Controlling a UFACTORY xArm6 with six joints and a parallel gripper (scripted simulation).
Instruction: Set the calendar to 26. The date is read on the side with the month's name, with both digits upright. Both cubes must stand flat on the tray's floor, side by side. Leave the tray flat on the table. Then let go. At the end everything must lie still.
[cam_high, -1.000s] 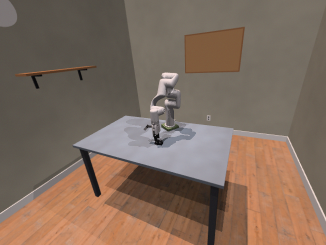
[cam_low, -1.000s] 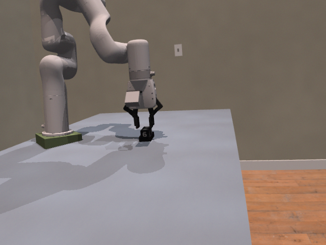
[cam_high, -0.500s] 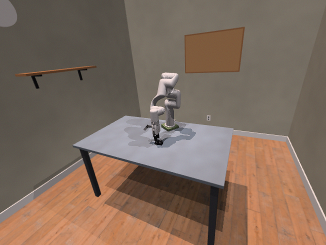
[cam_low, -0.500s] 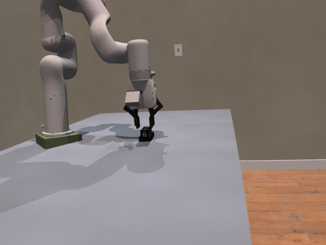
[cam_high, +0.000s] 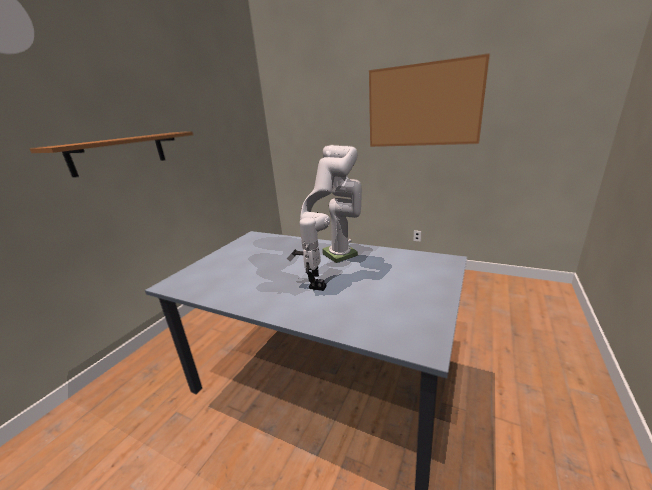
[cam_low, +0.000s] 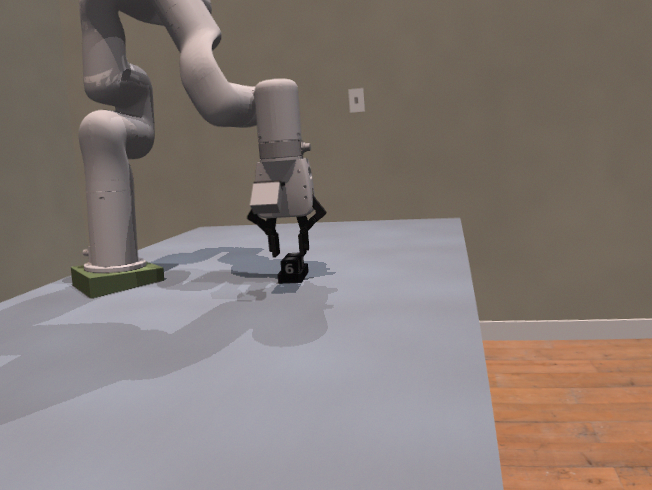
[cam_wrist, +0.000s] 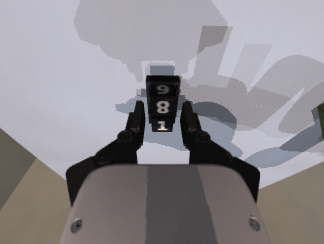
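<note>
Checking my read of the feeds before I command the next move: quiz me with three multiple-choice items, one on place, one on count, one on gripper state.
1. Where is the gripper relative to the black cube?
A. Directly over it, with a finger on either side
B. Off beside the arm's green base
C. Out past the table's edge

2. How many digits does the wrist view show on the black piece?
A. One
B. Three
C. Five

3. What state is the gripper in?
A. Shut on the cube
B. Fully shut on nothing
C. Partly open, holding nothing

Answers:
1 A: the fingers flank the cube in the wrist view.
2 B: 9, 8 and 1 read in a column there.
3 C: there is a gap between each finger and the cube.
</note>
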